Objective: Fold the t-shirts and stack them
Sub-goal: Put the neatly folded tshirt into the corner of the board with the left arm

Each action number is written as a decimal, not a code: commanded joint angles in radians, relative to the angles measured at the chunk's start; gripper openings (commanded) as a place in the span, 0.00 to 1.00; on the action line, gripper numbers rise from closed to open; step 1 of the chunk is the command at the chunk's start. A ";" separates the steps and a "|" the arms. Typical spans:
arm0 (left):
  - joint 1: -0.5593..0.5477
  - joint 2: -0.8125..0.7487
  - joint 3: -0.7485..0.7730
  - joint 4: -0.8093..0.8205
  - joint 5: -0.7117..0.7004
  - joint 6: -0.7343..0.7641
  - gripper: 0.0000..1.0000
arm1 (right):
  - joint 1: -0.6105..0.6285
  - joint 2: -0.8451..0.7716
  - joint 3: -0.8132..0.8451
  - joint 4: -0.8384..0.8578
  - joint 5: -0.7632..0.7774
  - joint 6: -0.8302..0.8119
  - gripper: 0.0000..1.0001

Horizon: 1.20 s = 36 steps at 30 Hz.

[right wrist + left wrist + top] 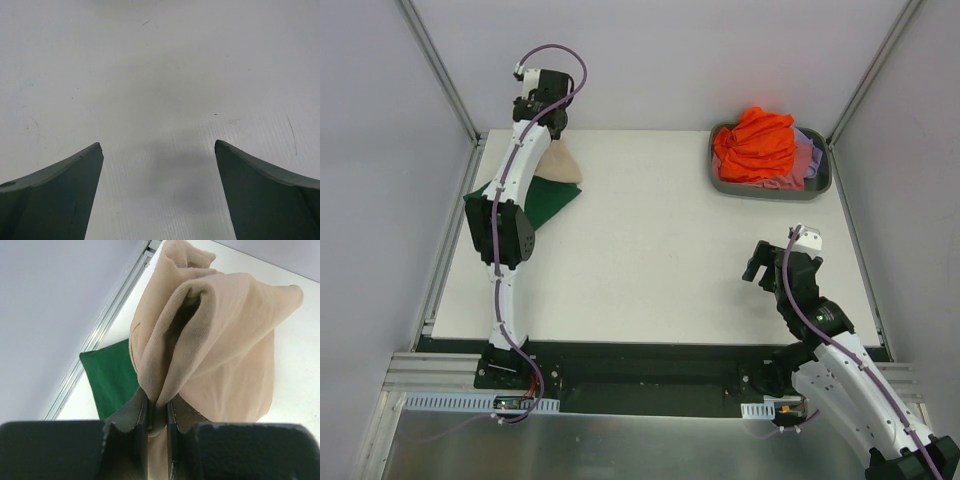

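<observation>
hanging in a bunched, cone-like drape, the beige t-shirt (215, 340) sits at the far left corner of the table (670, 260), gathered upward to a pinched fold. that fold is clamped in the left gripper (157, 407), whose fingers (127, 420) are pressed together on the beige cloth with only the fabric between them. whether the shirt's lower end touches the table cannot be told.

just beside it, partly under the left arm, the dark green t-shirt (548, 203) lies flat on the table near the left edge, meeting the beige one in the overhead view.

well apart, at the far right corner, the orange t-shirt (755, 143) is heaped in the grey tub (750, 191), rising above its rim, with pale pink and lavender cloth (805, 162) beside and beneath it.

the right gripper (157, 145) hovers over bare table at the near right, its fingers spread wide, holding nothing.
</observation>
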 commanded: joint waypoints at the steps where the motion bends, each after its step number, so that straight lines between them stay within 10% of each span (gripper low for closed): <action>1: 0.024 -0.111 0.020 0.011 -0.019 -0.033 0.00 | -0.004 0.007 0.040 0.020 0.025 0.001 0.96; 32: 0.307 -0.252 -0.619 -0.021 0.322 -0.308 0.00 | -0.004 0.026 0.038 0.020 0.008 0.004 0.96; 36: 0.323 -0.232 -0.646 -0.023 0.306 -0.314 0.44 | -0.002 0.018 0.038 0.019 0.002 0.005 0.96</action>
